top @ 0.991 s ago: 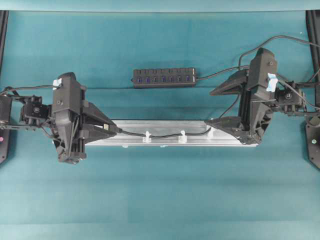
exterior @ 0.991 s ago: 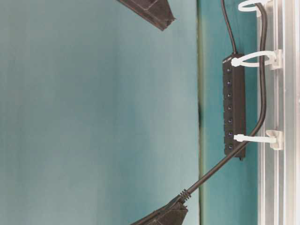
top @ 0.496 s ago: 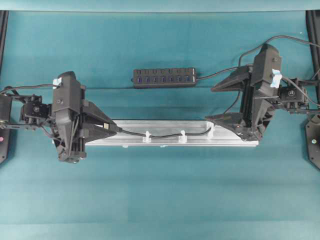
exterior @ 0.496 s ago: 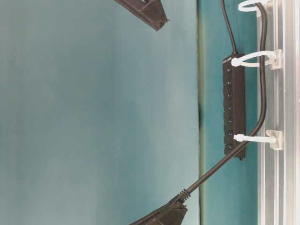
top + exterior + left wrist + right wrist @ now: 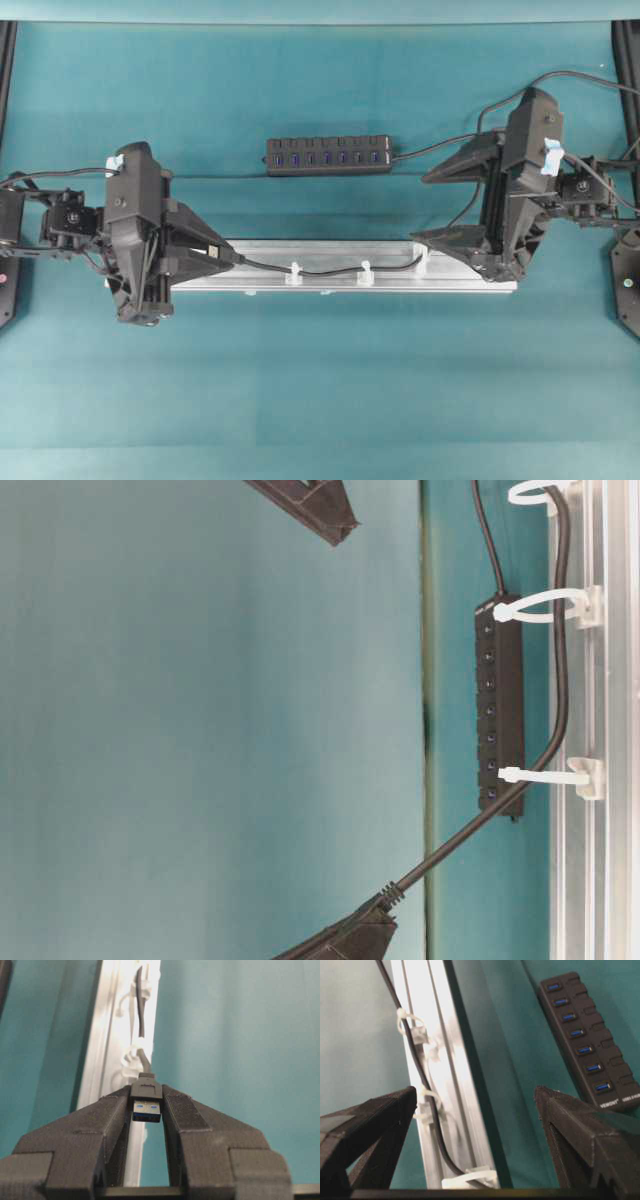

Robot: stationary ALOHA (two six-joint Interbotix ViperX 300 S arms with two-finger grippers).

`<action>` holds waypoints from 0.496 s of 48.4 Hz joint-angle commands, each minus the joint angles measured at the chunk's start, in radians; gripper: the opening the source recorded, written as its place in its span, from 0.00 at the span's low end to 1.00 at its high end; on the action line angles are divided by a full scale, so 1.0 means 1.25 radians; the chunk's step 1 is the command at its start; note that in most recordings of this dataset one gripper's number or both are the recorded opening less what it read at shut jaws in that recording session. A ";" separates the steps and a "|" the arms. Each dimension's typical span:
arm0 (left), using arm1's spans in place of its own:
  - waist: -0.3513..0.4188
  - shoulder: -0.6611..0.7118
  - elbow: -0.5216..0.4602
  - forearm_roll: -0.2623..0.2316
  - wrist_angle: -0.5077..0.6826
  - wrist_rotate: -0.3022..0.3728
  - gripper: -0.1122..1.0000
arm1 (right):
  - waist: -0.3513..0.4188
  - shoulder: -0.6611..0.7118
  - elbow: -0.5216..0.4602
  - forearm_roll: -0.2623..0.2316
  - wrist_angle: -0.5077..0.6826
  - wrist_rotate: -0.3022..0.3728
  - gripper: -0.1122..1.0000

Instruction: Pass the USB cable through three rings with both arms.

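Since earlier, right claw has drawn back, spread; left claw pinches USB cable.

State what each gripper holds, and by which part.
The left gripper pinches the USB cable by its plug. The right gripper stands open, holding nothing.

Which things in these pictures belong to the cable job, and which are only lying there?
Belong to the job:
- USB cable
- three rings
- left end effector, shut on the plug
- right end effector, open

Only lying there:
- USB hub
- aluminium rail
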 commanded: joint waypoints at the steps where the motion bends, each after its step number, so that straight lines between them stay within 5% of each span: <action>1: -0.001 -0.009 -0.021 0.002 -0.007 -0.001 0.32 | 0.000 -0.004 -0.009 0.000 -0.015 0.009 0.79; 24: -0.004 -0.010 -0.021 0.001 -0.020 -0.001 0.32 | 0.006 -0.006 -0.007 0.000 -0.021 0.009 0.79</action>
